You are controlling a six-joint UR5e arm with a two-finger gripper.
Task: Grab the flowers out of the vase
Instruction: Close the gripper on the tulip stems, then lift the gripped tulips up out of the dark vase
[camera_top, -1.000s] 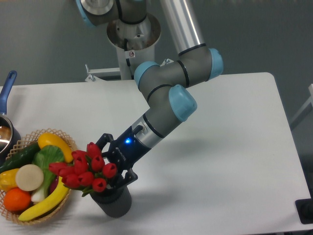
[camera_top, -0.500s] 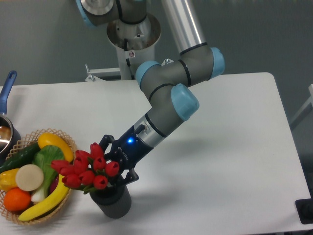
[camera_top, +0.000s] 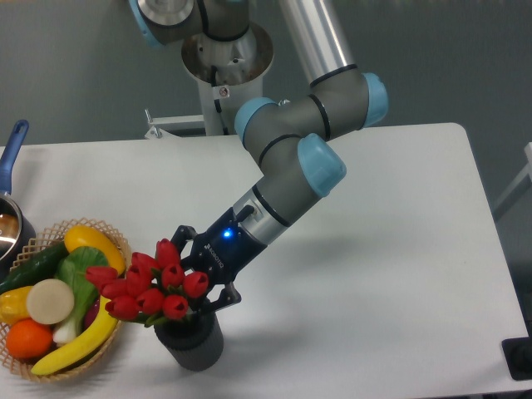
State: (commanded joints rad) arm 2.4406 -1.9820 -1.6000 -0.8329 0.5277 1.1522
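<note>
Here, a bunch of red tulip flowers (camera_top: pixel 154 283) sits directly above the mouth of the dark grey ribbed vase (camera_top: pixel 190 342), the buds fanning out wider than the vase and leaning toward its left. A few green leaves show under the blooms at the vase's rim; whether the stems are inside the vase cannot be told, since buds and the hand hide them. The robot's black hand (camera_top: pixel 202 284) is just behind and to the right of the blooms, over the vase, its dark fingers (camera_top: pixel 218 299) reaching into the bunch; it appears closed around the stems, though the contact itself is hidden. A blue light glows on the wrist above the vase. The arm (camera_top: pixel 287 179), grey with light-blue joint caps, slants up and away from the vase to the right, then back to a silver column.

Left of the vase, just beside it, a wicker basket (camera_top: pixel 111 235) holds a banana, a green cucumber, leafy greens, an orange and a pale round piece. Farther left of the vase, at the frame's edge, a blue-handled pot (camera_top: pixel 12 158) is partly in view.

The vase stands near the front edge of a white tabletop (camera_top: pixel 391 274) with rounded corners. Behind the vase, beyond the tabletop, is a plain dark grey wall (camera_top: pixel 449 58).
</note>
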